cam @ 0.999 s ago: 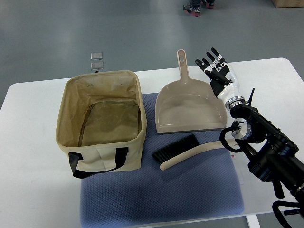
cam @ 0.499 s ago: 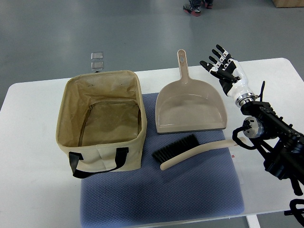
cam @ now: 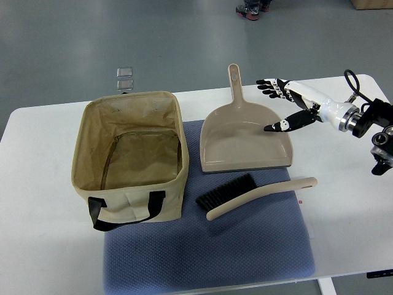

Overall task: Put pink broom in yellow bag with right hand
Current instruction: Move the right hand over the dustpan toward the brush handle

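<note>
The broom is pale beige-pink with black bristles. It lies on the blue mat, handle pointing right, in front of the dustpan. The yellow fabric bag stands open and empty at the left, black handle at its front. My right hand is open, fingers spread, hovering over the dustpan's right rear corner, well behind the broom handle. The right arm comes in from the right edge. The left arm is out of view.
The beige dustpan lies between my hand and the broom, handle pointing away. The white table carries the mat; its right edge is near the arm. Two small clear squares lie on the floor behind the bag.
My right arm has swung away to the right and flattened out. The hand has turned from fingers pointing away to fingers pointing left over the dustpan. The broom and bag have not moved.
</note>
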You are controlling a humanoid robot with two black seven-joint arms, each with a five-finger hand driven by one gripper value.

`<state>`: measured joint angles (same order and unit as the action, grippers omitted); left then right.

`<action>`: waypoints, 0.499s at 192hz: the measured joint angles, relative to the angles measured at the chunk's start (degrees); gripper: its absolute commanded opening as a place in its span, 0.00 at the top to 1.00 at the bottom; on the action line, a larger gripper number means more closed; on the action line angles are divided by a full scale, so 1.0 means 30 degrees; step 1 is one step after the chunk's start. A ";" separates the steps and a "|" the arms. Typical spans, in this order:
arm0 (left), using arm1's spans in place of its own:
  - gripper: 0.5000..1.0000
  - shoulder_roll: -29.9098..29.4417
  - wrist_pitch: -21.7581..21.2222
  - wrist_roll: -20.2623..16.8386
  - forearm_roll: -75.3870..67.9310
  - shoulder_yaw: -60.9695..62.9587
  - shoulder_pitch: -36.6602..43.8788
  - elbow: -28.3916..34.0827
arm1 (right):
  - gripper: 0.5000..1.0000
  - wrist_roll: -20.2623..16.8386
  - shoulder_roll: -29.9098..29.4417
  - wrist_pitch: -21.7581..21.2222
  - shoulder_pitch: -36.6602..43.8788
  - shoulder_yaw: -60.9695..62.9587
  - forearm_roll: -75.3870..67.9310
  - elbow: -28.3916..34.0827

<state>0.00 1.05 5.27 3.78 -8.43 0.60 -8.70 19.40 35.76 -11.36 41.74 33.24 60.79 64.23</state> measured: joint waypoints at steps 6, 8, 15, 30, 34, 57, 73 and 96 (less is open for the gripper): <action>0.00 0.0000 0.0000 -0.0001 0.0000 -0.0001 0.0001 0.0000 | 0.14 0.0007 0.0452 -0.0475 0.0240 -0.0109 0.0700 0.0425; 0.00 0.0000 0.0000 0.0000 0.0000 0.0000 0.0003 0.0000 | 0.14 0.0007 0.0575 -0.0610 0.0307 -0.0133 0.0909 0.0553; 0.00 0.0000 0.0000 0.0001 0.0000 0.0001 0.0008 0.0000 | 0.14 0.0008 0.0984 -0.1070 0.0549 -0.0198 0.1643 0.1006; 0.00 0.0000 0.0000 0.0000 0.0000 0.0000 0.0000 0.0000 | 0.14 0.0013 0.1705 -0.1946 0.0931 -0.0323 0.3209 0.1969; 0.00 0.0000 0.0000 0.0000 0.0000 0.0000 0.0000 0.0000 | 0.14 0.0013 0.1875 -0.2153 0.1000 -0.0382 0.3604 0.2242; 0.00 0.0000 0.0000 0.0000 0.0000 0.0000 0.0005 0.0000 | 0.14 0.0011 0.2917 -0.3263 0.1406 -0.0836 0.6139 0.4067; 0.00 0.0000 0.0000 0.0000 0.0000 -0.0010 0.0004 0.0000 | 0.14 -0.0029 0.3324 -0.3817 0.1716 -0.1144 0.7760 0.4997; 0.00 0.0000 0.0000 0.0001 0.0000 -0.0025 0.0006 0.0000 | 0.14 -0.0047 0.3684 -0.4397 0.1914 -0.1540 0.9264 0.5797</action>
<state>0.00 1.05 5.27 3.78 -8.51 0.62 -8.70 19.26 46.81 -24.55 47.49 28.62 88.58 81.62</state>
